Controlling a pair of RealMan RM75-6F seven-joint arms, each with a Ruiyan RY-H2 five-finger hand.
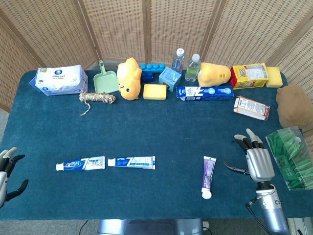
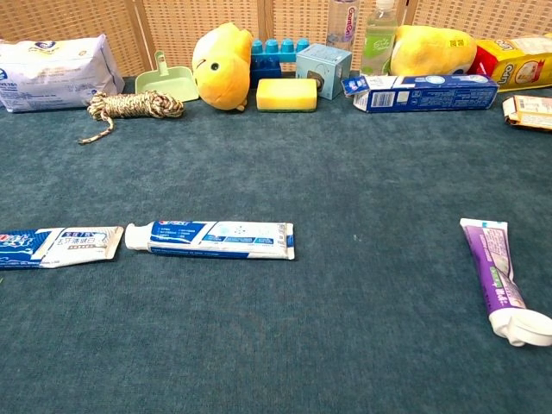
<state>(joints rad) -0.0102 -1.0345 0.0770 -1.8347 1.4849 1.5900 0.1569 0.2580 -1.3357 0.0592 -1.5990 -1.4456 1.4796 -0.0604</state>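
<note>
Clear box [image 1: 291,156] of green packets [image 1: 288,164]
</note>
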